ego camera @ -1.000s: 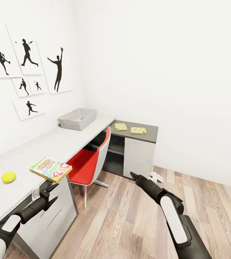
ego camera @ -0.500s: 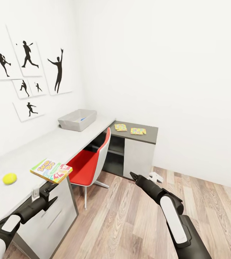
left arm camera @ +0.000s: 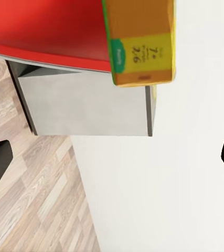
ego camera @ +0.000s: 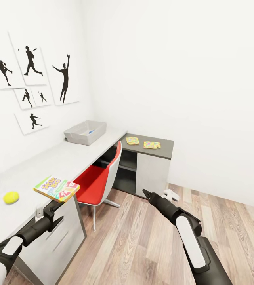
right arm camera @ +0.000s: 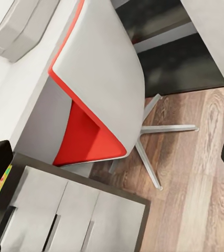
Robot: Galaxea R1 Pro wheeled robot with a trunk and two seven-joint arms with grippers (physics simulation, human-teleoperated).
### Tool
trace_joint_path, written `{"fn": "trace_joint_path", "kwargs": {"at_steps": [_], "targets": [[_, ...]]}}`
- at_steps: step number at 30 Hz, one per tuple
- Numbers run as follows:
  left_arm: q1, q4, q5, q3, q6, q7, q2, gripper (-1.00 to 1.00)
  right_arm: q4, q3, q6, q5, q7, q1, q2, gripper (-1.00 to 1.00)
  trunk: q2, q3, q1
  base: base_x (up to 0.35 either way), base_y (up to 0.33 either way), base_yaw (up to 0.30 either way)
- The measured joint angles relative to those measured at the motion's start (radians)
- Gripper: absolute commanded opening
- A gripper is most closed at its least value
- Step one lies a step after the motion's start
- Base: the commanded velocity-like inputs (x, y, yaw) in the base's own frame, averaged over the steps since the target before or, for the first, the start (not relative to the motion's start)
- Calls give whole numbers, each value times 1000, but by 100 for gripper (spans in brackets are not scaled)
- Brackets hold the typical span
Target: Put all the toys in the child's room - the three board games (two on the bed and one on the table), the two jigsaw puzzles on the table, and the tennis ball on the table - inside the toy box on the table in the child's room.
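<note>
The green Skip-Bo board game [ego camera: 56, 188] lies flat at the front edge of the table [ego camera: 31, 170], one corner overhanging, its long axis running across the table, out over that edge. The tennis ball [ego camera: 11, 197] sits nearby. Just beside the box, the left gripper [ego camera: 51, 208] stands wide open and empty; the right gripper [ego camera: 146, 192], over the floor, is spread too.

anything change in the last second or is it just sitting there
Almost nothing. The whole head view drifted slightly, which is the camera moving, not the things. The Skip-Bo board game, tennis ball, both jigsaw puzzles and toy box lie as before. Left gripper and right gripper hold their poses, grasping nothing.
</note>
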Motion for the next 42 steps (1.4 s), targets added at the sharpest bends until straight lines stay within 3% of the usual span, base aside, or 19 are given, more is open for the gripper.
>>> {"fn": "trace_joint_path", "kwargs": {"at_steps": [42], "targets": [[0, 1, -1, 0, 0, 9, -1, 100, 0, 5, 0, 0, 0, 0, 2, 100, 0, 0, 0, 51, -34, 0]]}}
